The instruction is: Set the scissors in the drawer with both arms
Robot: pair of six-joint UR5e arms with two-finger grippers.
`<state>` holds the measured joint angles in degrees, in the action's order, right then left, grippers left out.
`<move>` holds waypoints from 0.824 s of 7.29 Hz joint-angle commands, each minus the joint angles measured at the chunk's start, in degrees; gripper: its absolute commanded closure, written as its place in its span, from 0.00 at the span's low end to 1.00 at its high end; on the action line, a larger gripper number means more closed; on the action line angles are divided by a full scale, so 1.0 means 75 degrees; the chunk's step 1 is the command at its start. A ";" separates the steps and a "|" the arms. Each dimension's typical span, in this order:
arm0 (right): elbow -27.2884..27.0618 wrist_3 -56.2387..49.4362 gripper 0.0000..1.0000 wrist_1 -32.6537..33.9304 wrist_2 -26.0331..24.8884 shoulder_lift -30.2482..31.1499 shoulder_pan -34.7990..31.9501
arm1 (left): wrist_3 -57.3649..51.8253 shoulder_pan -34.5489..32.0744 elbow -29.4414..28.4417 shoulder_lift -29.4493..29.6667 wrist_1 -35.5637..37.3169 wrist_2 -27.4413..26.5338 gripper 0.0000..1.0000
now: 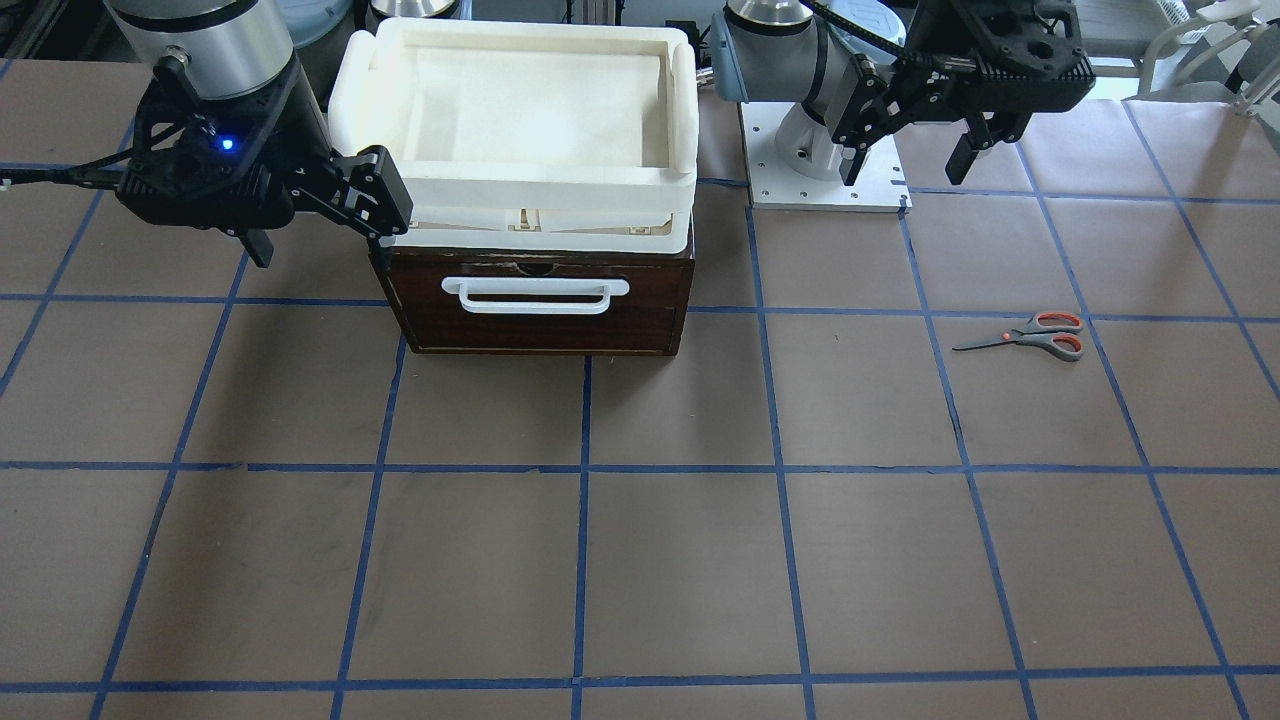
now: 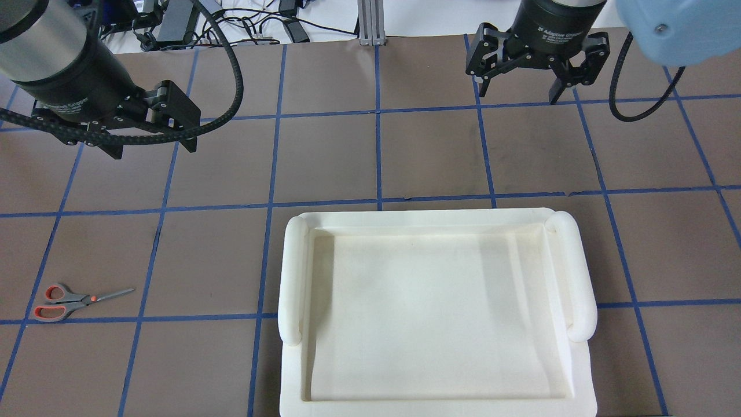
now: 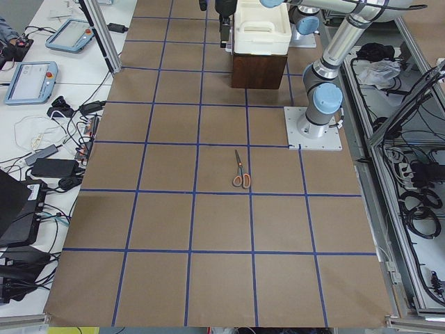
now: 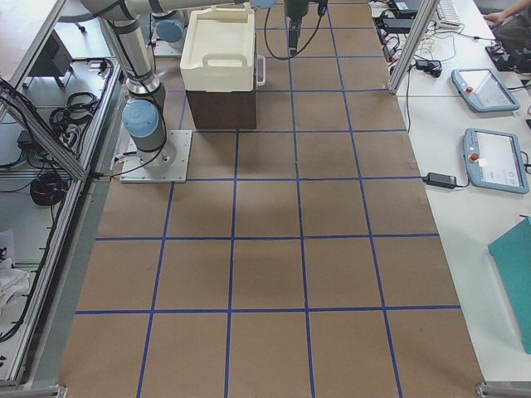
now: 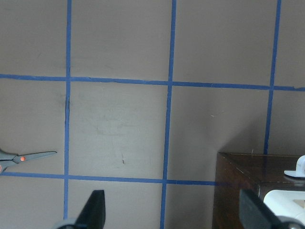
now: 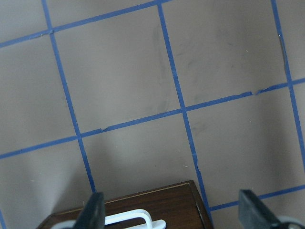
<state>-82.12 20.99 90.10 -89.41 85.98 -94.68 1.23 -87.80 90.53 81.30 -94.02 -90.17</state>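
The scissors (image 1: 1030, 335) lie flat on the brown table on my left side, closed, also in the overhead view (image 2: 63, 301) and at the left wrist view's edge (image 5: 24, 157). The drawer (image 1: 540, 300) is shut, its dark brown front and white loop handle (image 1: 535, 295) facing away from me. My left gripper (image 1: 908, 165) is open and empty, hovering well away from the scissors (image 2: 150, 147). My right gripper (image 1: 320, 240) is open and empty, beside the drawer's front corner on my right, and hovers past the front in the overhead view (image 2: 518, 92).
A white foam tray (image 2: 434, 231) sits on top of the drawer box and hides it from above. The left arm's base plate (image 1: 825, 190) stands beside the box. Blue tape lines grid the table. Tablets and cables lie on side benches (image 3: 31, 80).
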 commanded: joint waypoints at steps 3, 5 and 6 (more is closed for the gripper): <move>-0.0019 0.4246 0.00 0.0127 0.0003 -0.0656 -0.0334 | 0.0000 0.0000 0.0000 0.0000 0.0009 0.0000 0.00; -0.0019 0.5912 0.00 0.0268 -0.0183 -0.1079 -0.0979 | 0.0000 0.0000 0.0000 0.0000 -0.0002 0.0000 0.00; -0.0019 0.6338 0.00 0.0279 -0.0196 -0.1232 -0.1121 | -0.0012 -0.0012 0.0000 0.0000 -0.0002 0.0000 0.00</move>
<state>-82.27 63.06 91.99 -90.42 78.38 -101.26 1.21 -87.83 90.53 81.30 -94.04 -90.18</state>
